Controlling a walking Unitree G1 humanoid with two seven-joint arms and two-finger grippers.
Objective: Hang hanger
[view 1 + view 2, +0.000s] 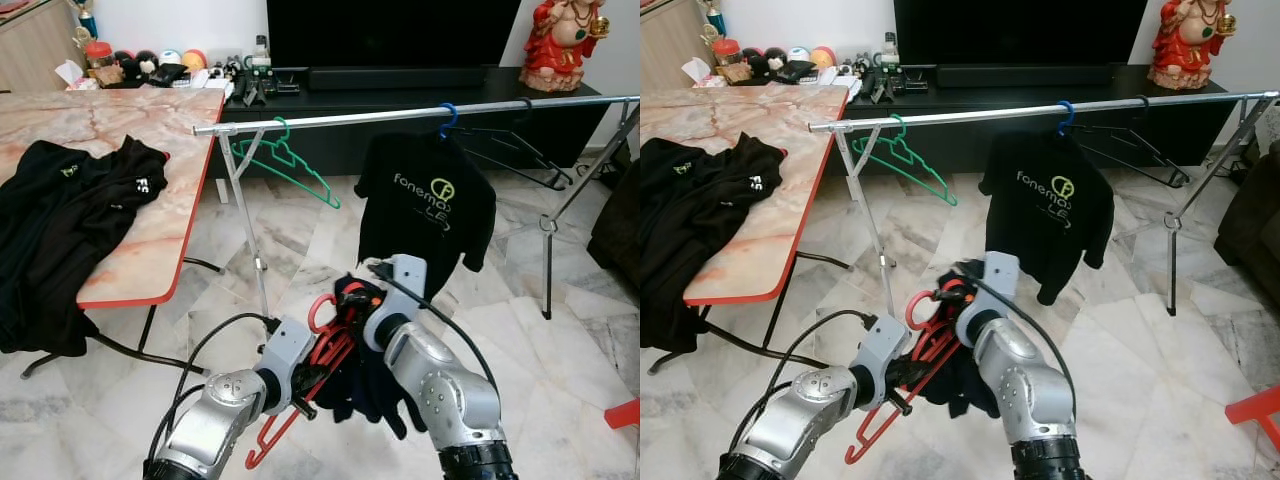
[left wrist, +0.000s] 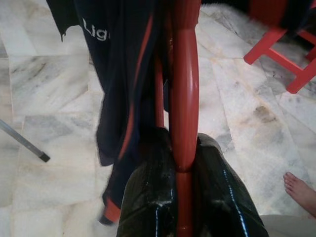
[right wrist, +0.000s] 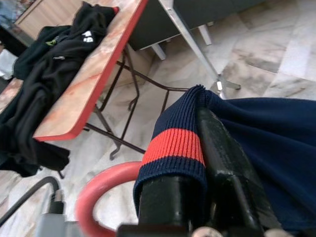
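On the black T-shirt (image 1: pixel 425 205) hanging from the rail you can read pale print beginning "fonema", beside a round yellow-green logo; the smaller line under it is too blurred to read. In the left wrist view, the dark navy garment (image 2: pixel 121 74) carries white letters that look like "Lig", cut off by a fold.

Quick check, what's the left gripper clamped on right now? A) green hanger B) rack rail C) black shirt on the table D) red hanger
D: in the left wrist view the left gripper has its fingers shut around the red hanger, with the navy garment draped beside it.
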